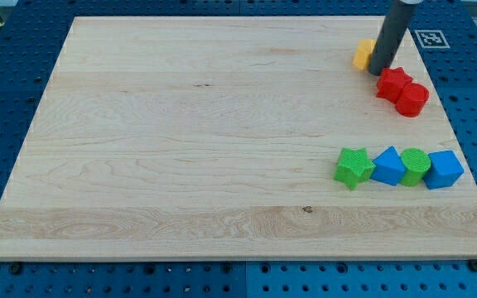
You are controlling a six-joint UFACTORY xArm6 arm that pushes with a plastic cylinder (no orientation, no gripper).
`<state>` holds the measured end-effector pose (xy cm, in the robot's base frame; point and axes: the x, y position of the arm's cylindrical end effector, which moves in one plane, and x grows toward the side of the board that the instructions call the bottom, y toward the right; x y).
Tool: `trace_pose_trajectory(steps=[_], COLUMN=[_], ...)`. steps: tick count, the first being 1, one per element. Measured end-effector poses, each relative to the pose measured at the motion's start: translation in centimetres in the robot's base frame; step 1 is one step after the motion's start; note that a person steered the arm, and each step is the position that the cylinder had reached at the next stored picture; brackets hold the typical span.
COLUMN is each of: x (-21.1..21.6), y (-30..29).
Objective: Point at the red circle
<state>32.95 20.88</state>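
The red circle (412,99) is found near the board's (180,124) right edge, toward the top right corner, touching a red star (393,83) on its upper left. My tip (377,71) is set down just left of the red star, beside a yellow block (363,54). No claw is fitted, only a rod. Near the lower right, a row is formed: green star (354,166), blue block (387,165), green circle (414,165), blue cube (444,169).

pale matt wood board (180,132) with visible grain; blue perforated table (7,74); matt dark rod (392,33).
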Motion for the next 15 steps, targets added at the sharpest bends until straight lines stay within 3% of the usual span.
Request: trace_pose_trajectory(steps=[6, 10, 13, 15], x=[-2.1, 8.2, 11.6, 11.0], y=[-1.8, -2.0, 3.1, 6.3])
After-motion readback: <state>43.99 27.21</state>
